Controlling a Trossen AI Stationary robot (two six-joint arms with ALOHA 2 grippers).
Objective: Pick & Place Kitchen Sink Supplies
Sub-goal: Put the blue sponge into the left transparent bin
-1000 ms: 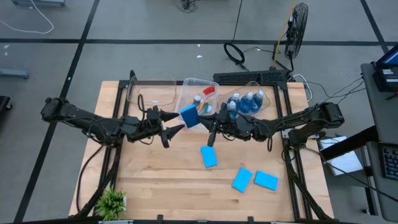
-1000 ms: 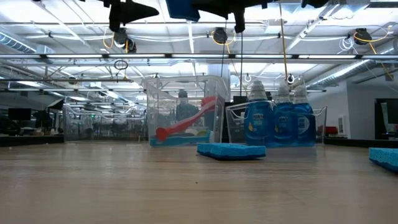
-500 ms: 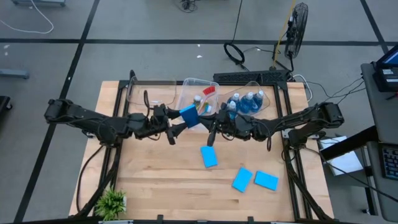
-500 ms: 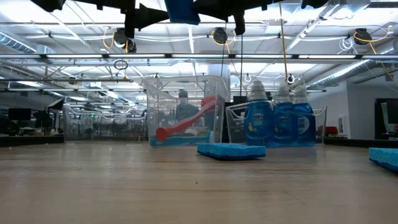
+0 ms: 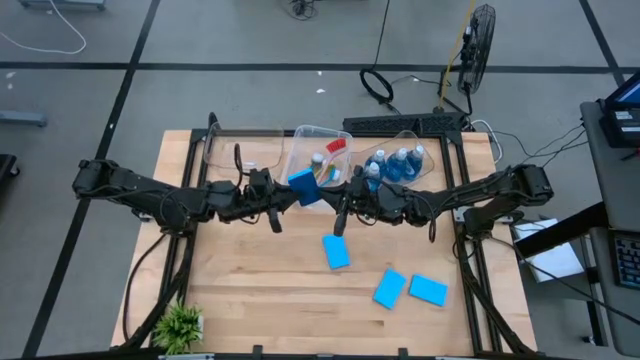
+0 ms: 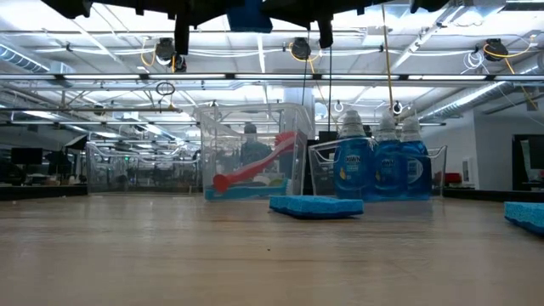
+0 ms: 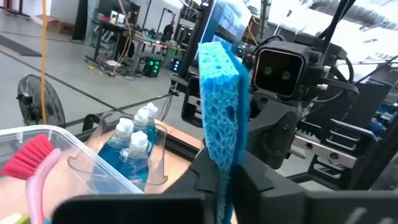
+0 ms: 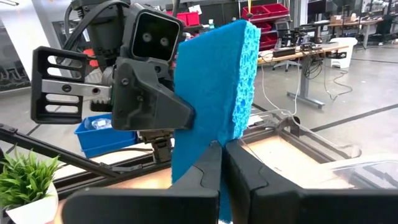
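Note:
A blue sponge (image 5: 303, 186) hangs high above the table's middle, between my two arms. My left gripper (image 5: 288, 196) comes at it from the left and my right gripper (image 5: 326, 194) from the right; both are shut on it. In the left wrist view the sponge (image 7: 221, 106) shows edge-on; in the right wrist view the sponge (image 8: 214, 87) shows one flat face. Three more blue sponges lie flat on the table: one (image 5: 336, 251) at the middle, two (image 5: 389, 288) (image 5: 428, 290) nearer the front right. Blue bottles (image 5: 395, 165) stand in a clear bin. My left gripper pinches the sponge's two flat faces between its two fingers at the sponge's left end (image 7: 217, 149). It comes level from the table's left. The sponge stands on edge, lifted clear. My right gripper pinches the same sponge's flat faces at its right end (image 8: 202, 140), level from the table's right.
Three clear bins stand along the far edge: a left one (image 5: 240, 150), a middle one (image 5: 322, 158) with a red brush and others, and a right one (image 5: 405, 158) with the bottles. A small green plant (image 5: 180, 325) sits at the front left corner.
My left gripper has moved toward the table's right, up to the sponge, and has shut on its left end, taking hold. The sponge has stayed high, held all along by my right gripper.

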